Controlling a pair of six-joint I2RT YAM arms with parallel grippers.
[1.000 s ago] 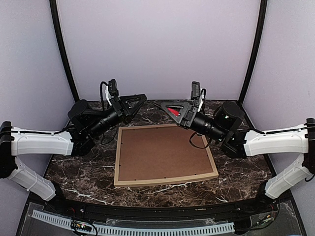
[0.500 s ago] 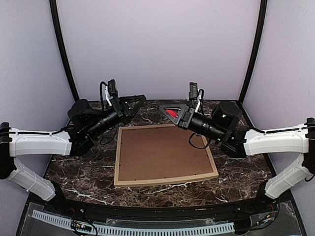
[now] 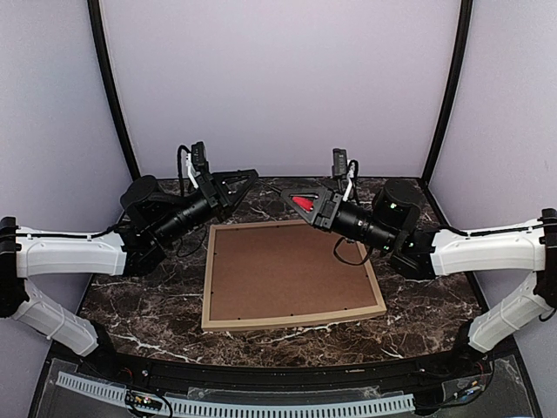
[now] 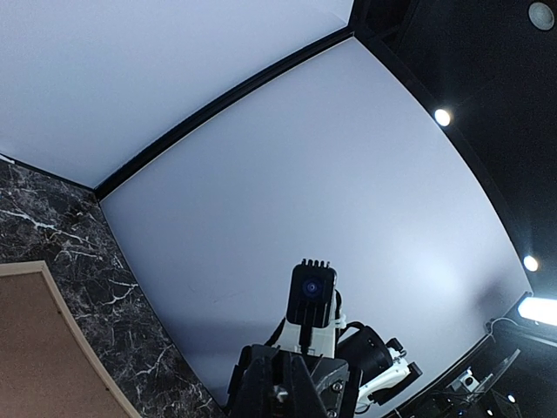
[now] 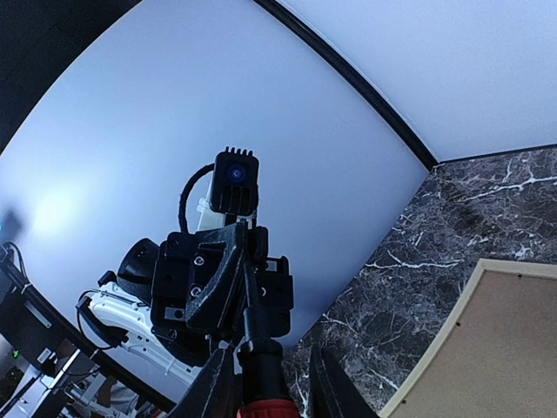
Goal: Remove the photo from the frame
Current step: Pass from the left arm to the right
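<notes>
The frame (image 3: 292,320) of light wood lies face down on the marble table, its brown backing board (image 3: 287,270) facing up. The photo is hidden under the board. Both grippers hover above the frame's far edge, pointing at each other. My left gripper (image 3: 252,174) is shut. My right gripper (image 3: 289,192) has a red-handled tool (image 3: 302,203) between its jaws. In the right wrist view one finger (image 5: 218,383) lies against the tool (image 5: 261,370), and a slim gap shows on the other side. The tool's thin black tip reaches the left fingertips; whether they pinch it I cannot tell.
Dark marble table (image 3: 148,313) surrounds the frame on all sides. Pale walls and black corner posts (image 3: 113,96) close in the back. A frame corner shows in the left wrist view (image 4: 83,335) and the right wrist view (image 5: 419,367).
The right gripper's jaws have narrowed around the red-handled tool, and that gripper has shifted slightly left and down in the top view. The left arm and the frame have not moved.
</notes>
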